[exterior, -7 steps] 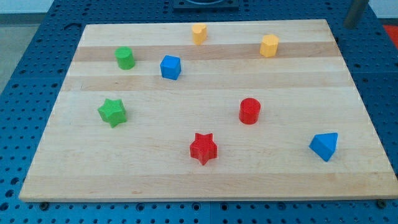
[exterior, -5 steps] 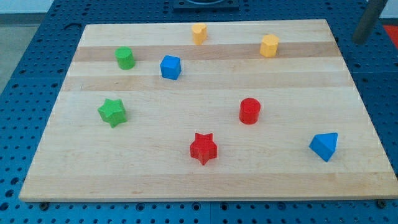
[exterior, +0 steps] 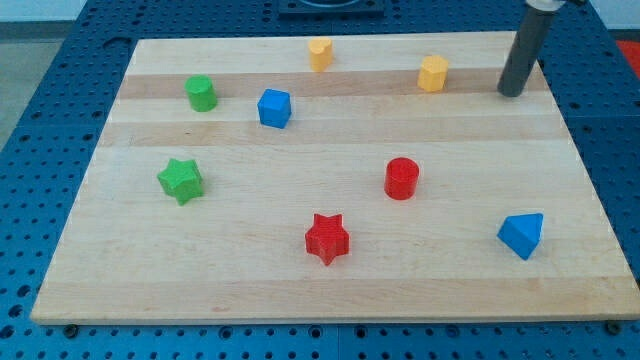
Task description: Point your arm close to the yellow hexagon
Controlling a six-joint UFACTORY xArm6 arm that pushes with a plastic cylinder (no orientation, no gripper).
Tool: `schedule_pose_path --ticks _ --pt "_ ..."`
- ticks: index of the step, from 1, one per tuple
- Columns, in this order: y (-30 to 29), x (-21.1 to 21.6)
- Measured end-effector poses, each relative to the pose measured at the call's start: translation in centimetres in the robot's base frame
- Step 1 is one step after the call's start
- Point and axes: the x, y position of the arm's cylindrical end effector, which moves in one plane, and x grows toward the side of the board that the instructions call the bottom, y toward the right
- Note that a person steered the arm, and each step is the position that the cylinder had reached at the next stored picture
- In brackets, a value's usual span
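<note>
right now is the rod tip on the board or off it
On the board: my tip rests on the wooden board near its top right corner, right of the yellow hexagon, apart.

One straight rod on show, plain and dark grey, round in section, with a smooth matte surface and a faint lighter sheen down its length. A slightly wider, lighter collar caps it at twelve o'clock. My tip (exterior: 511, 94) ends blunt and flat at six o'clock.
</note>
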Motion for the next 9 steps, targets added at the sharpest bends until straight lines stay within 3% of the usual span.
schedule_pose_path --ticks 3,9 --pt "-3.3 -1.8" --pt "-7.4 -1.2"
